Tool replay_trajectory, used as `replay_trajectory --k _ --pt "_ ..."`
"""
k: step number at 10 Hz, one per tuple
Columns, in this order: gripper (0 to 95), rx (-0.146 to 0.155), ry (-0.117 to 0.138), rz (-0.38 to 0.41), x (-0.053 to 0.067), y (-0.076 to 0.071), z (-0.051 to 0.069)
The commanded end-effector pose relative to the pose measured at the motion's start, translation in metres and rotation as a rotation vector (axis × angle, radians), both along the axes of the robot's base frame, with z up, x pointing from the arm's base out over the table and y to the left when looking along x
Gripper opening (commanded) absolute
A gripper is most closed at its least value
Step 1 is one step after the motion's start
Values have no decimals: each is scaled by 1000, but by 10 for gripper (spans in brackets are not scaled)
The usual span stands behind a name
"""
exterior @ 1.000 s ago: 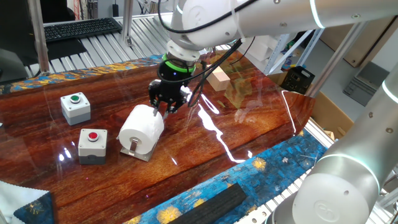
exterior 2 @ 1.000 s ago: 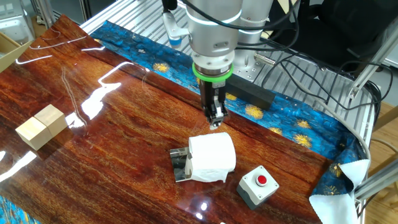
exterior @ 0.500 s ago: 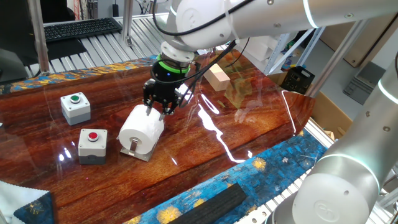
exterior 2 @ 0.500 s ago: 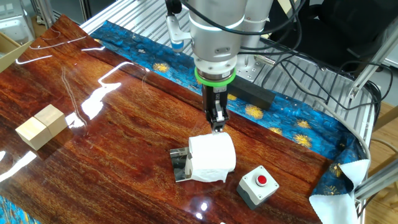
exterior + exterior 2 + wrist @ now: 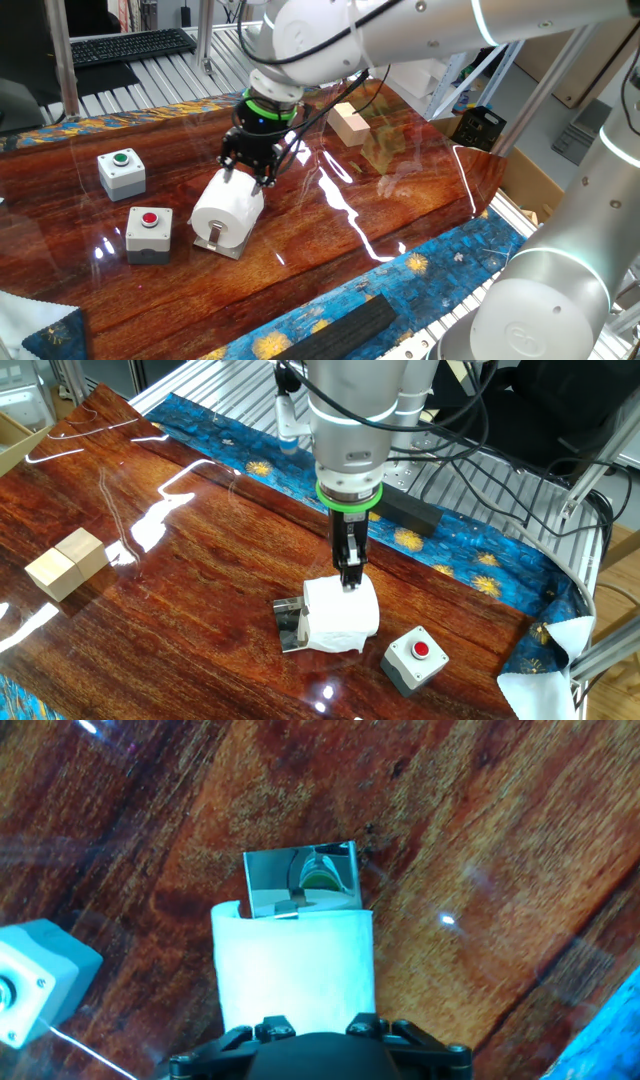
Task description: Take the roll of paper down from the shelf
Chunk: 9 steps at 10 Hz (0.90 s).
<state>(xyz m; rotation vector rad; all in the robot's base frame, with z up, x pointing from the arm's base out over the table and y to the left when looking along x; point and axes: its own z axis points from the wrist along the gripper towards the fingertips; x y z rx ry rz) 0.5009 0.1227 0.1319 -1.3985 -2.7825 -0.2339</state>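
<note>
Glossy wooden table [image 5: 400,215] under your gripper [image 5: 350,582]: the roll of paper [image 5: 341,615] sits directly below its fingertips, not yet off the shelf [image 5: 301,880], so you've nothing done yet; the fingers are partly spread

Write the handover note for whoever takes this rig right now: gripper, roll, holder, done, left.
Gripper: right above the rear end of the roll of paper; it is partly open; whether it is touching the paper cannot be told from these views.
Roll: not yet taken down, sitting on the shiny metal holder plate on the wooden table, beside the red button box.
Done: approach only, nothing gripped as far as can be seen.
Left: grip the roll, slide it off the holder's bar, set it on the table.
</note>
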Motion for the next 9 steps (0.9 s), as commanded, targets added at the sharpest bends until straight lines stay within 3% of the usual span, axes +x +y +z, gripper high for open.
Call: replay_trajectory --k 1,6,9 --pt "950 -8 -6 -2 5 0 -3" --pt "950 -9 -20 -2 16 -1 -14" --pt "950 -8 -19 -4 18 -2 -14"
